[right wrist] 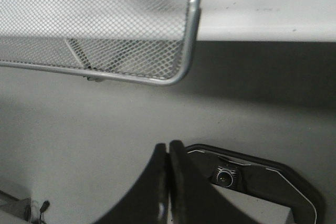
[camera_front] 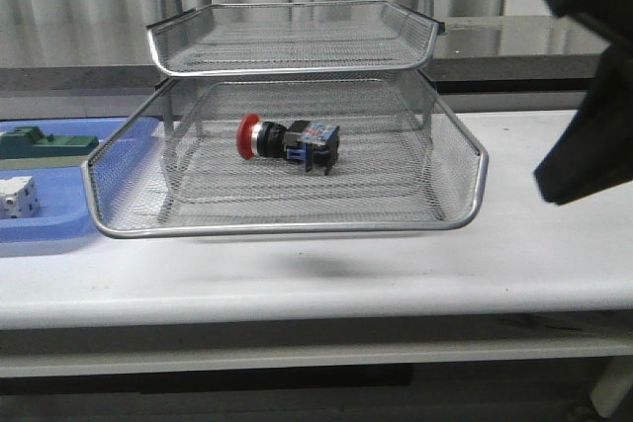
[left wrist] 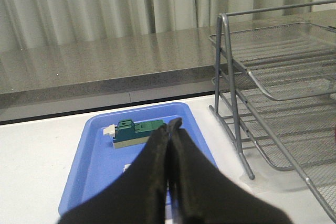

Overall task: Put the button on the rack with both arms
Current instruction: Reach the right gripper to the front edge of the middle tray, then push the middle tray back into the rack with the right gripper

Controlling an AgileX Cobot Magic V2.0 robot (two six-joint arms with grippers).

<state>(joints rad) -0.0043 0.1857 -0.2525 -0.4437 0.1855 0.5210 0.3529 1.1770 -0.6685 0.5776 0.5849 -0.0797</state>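
Observation:
The button (camera_front: 289,141), with red cap, black collar and blue-black block, lies on its side in the pulled-out middle tier of the silver wire rack (camera_front: 465,219). My left gripper (left wrist: 169,126) is shut and empty, above the blue tray, to the left of the rack (left wrist: 236,129). My right gripper (right wrist: 168,145) is shut and empty, held higher than the table top, near the tier's right corner (right wrist: 191,51). Part of the right arm (camera_front: 588,96) shows black at the right edge of the front view. The left arm is out of the front view.
A flat blue tray (camera_front: 59,229) lies left of the rack and holds a green block (camera_front: 49,143) and a white cube-like part (camera_front: 17,197). In the left wrist view the green block (left wrist: 134,132) lies on the tray (left wrist: 97,156). A grey counter and curtains stand behind.

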